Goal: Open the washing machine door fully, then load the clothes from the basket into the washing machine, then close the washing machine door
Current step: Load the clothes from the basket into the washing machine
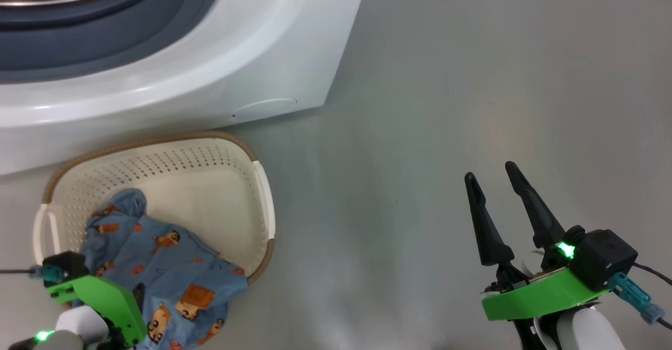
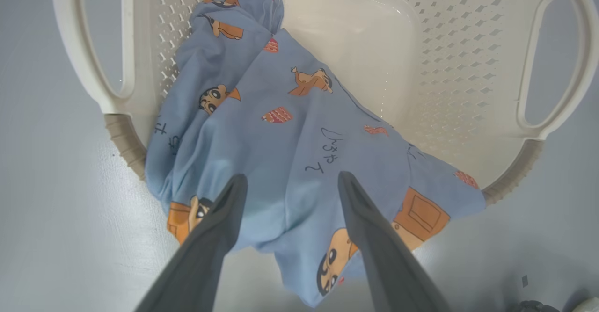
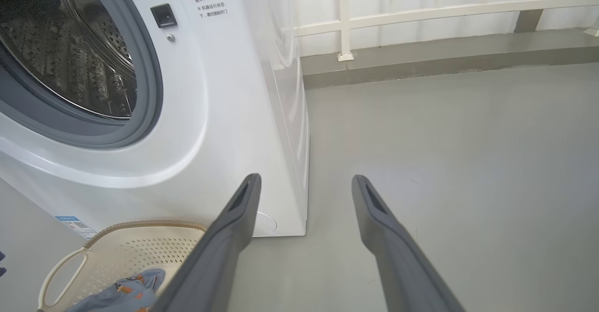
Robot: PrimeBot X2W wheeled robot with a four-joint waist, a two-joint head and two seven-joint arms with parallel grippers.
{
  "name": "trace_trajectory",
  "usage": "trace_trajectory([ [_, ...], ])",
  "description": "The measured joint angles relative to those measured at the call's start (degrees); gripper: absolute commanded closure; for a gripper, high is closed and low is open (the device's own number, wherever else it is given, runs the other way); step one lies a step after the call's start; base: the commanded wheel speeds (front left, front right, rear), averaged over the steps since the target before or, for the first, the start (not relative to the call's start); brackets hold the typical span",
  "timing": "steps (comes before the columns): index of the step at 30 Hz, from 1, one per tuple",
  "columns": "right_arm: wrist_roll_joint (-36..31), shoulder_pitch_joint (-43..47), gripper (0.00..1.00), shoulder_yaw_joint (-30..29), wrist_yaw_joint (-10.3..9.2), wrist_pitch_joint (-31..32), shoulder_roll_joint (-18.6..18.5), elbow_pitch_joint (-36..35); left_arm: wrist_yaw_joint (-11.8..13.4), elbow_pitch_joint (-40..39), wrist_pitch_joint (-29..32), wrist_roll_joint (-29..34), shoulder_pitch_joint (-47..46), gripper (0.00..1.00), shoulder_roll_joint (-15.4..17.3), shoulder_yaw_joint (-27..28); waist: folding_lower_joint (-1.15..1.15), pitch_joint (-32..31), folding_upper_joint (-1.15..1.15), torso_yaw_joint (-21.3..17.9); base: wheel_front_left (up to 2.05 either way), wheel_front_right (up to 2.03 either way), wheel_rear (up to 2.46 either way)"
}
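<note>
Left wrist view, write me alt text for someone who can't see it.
The open left gripper points its two dark fingers at light blue clothes printed with orange cartoon figures. The clothes lie in a cream perforated basket and spill over its near rim onto the grey floor.

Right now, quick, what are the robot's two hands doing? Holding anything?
Left gripper: open, pointed at the clothes in the basket, holding nothing.
Right gripper: open over the floor, holding nothing.
</note>
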Motion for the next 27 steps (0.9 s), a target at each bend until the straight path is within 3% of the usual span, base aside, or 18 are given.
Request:
trace_trajectory([
  [13,0.0,-2.18,0.0,0.41,0.0,0.0,0.05,-0.73,-3.0,8.37,1.23,0.96,-6.81,0.0,1.42,-2.03,0.0,5.95,0.0,-1.36,0.0,0.0,0.0],
  [27,0.0,-4.47,0.0,0.69,0.0,-0.01,0.07,-2.01,-4.45,13.83,1.27,1.74,-14.96,0.0,1.8,-4.53,0.0,11.11,0.0,-1.47,0.0,0.0,0.0],
])
